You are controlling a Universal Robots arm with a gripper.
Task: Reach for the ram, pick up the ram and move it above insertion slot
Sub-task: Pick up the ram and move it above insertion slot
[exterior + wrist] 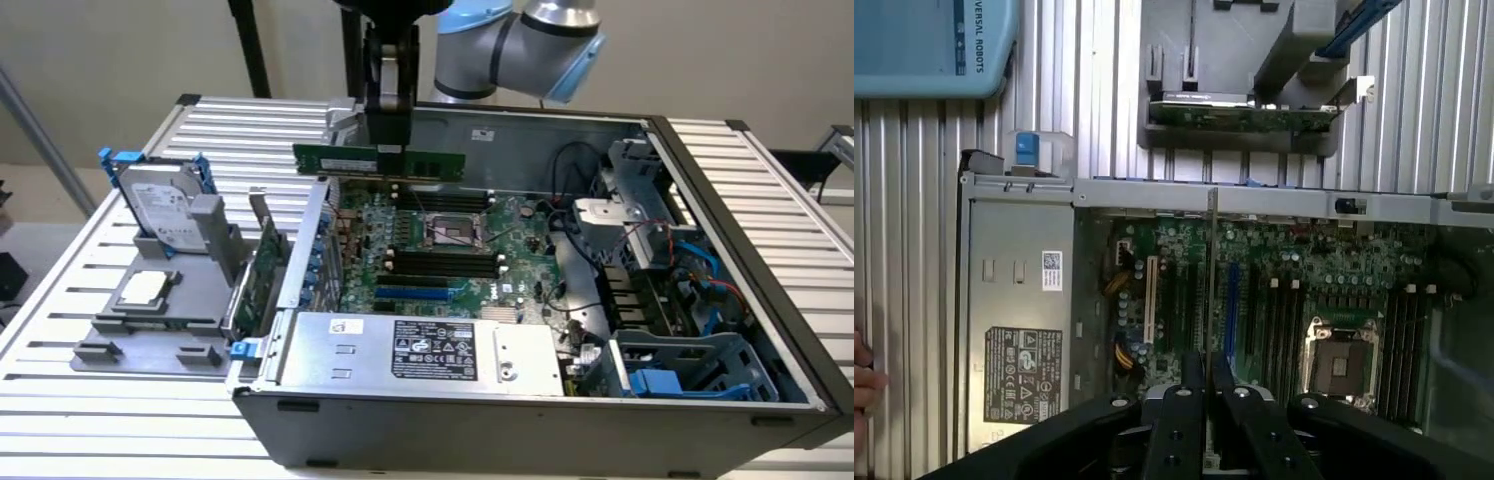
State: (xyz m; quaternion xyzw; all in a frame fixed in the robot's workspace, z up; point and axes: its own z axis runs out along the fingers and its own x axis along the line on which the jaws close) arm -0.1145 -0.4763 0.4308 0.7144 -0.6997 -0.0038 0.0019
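The ram (350,160) is a long thin green stick, held level in the air over the far side of the open computer case (747,300). My gripper (388,150) is shut on its top edge near the middle. In the wrist view the ram (1212,270) shows edge-on as a thin line running out from between the black fingers (1192,395), above the green motherboard (1324,270). The black memory slots (441,262) lie below the ram, beside the CPU socket (447,228).
A grey power supply (400,350) fills the case's near side. Cables and drive cages (681,360) crowd the exterior view's right. A grey fixture outside the case holds a hard drive (167,210) and a green expansion card (267,270). A hand (862,385) shows beside the case.
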